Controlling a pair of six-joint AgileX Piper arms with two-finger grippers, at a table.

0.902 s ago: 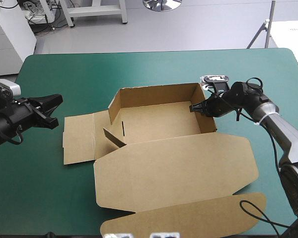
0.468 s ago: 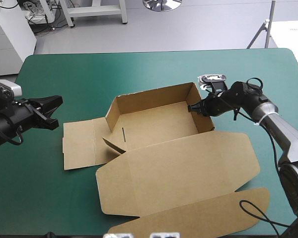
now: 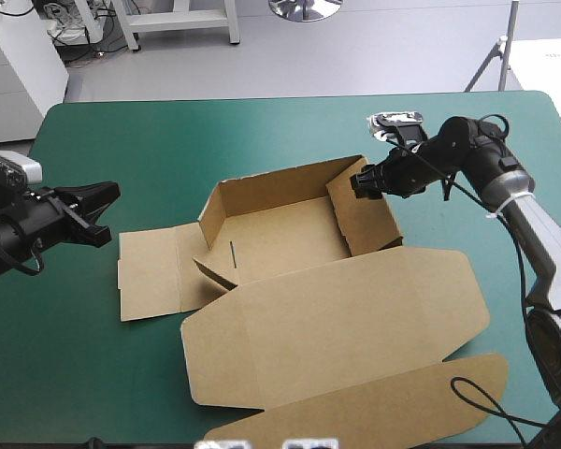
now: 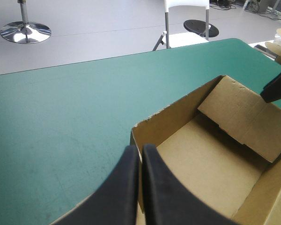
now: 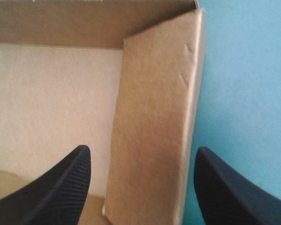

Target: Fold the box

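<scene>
The teal-green covered table [image 3: 131, 131] carries the brown cardboard box [image 3: 290, 234] at the high view's centre, its lid [image 3: 337, 318] flat toward the bottom. The black-fingered right gripper [image 3: 359, 181] stands wide apart astride the inward-leaning right wall [image 3: 365, 220] (gripping nothing). The left gripper [image 4: 140, 148], at frame left, is closed, empty.

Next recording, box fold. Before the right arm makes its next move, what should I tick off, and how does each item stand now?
1. Jaws of the right gripper open, one either side of the right wall: ok.
2. The right wall standing straight: not ok, it leans inward over the floor of the box.
3. The back wall raised: ok.
4. The left flap raised: not ok, it lies flat on the table.
5. The left gripper apart from the board, jaws shut: ok.
6. The lid flat, out of the way: ok.
</scene>
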